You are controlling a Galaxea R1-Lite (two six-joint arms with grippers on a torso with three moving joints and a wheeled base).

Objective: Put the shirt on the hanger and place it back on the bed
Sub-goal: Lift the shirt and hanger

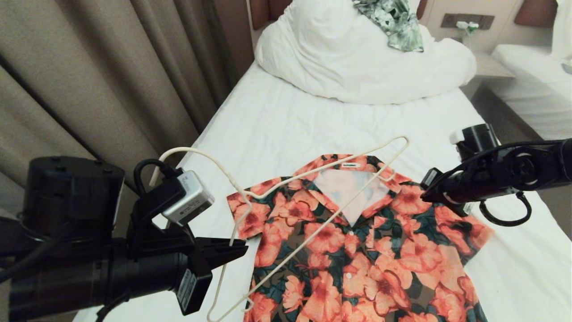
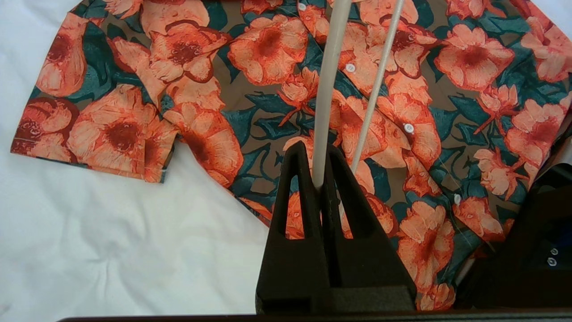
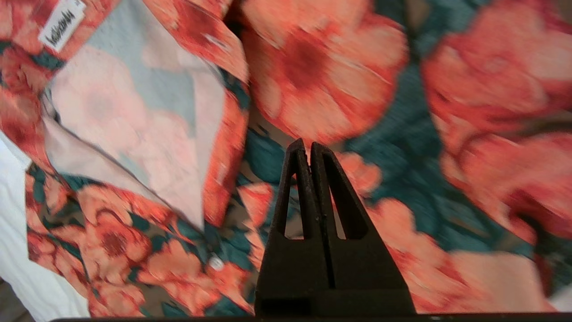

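Head view: shirt (image 1: 357,241) flat on bed (image 1: 277,120), hanger (image 1: 286,192) tilted above it, left tool (image 1: 239,250) pinching one wire arm. Left wrist view: thin wire clamped near the tips, could pivot or slip out. Right wrist view: right tool (image 3: 309,147) pressed together, empty, over shirt near collar; may snag fabric

Two garments are in sight: one orange-flowered shirt (image 1: 357,250) and one green-and-white leaf-patterned garment (image 1: 395,20). There is one cream-white wire hanger (image 1: 290,197), and two white beds: the near bed (image 1: 286,120), with one bulky duvet (image 1: 357,62), and a second bed (image 1: 532,76) at the far right. Two black grippers show, the left gripper (image 1: 237,250) and the right gripper (image 1: 426,190), and four white shirt buttons (image 2: 408,128) are visible in the left wrist view.
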